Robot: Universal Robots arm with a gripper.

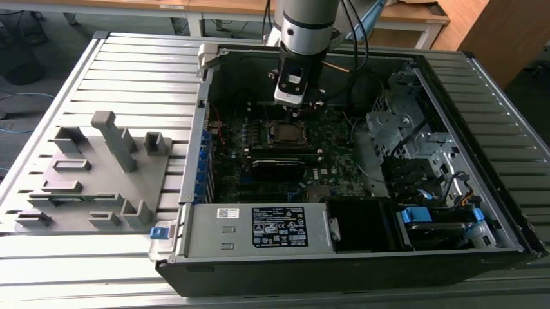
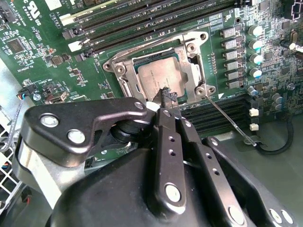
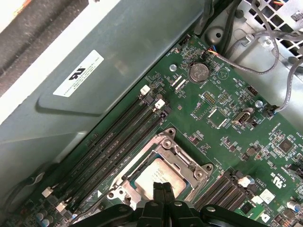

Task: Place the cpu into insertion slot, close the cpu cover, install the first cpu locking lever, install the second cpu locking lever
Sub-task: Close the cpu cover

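Metal of a dull grey colour is seen on the flat square top of the cpu (image 2: 154, 78), which is seated in the insertion slot (image 2: 186, 75) on the green circuit board (image 2: 42, 61). The cpu cover (image 2: 156, 53), a thin silver frame with a square opening, is laid around the chip, and the grey top is shown through this opening. The jaws of the gripper (image 2: 166, 98) are pressed together with nothing seen between them, and their tip is placed over one edge of the cpu; whether it is touched cannot be judged. One cpu, one cover, one slot and one gripper are counted, and two groups of long black memory slots (image 2: 142, 21) are counted, one group on each side of the socket. In the second wrist view one locking lever (image 2: 229, 120) is shown as a thin wire rod, reaching from a corner of the socket across the nearer memory slots. In the first wrist view one round coin battery (image 3: 199, 72) is found on the board, well apart from the cpu. In the exterior view the whole computer case (image 1: 481, 84) is seen lying open on a slatted table (image 1: 138, 71), with one grey fixture (image 1: 94, 174) beside it on the exterior view's left, and the gripper is lowered from above into the case, just beside the socket.
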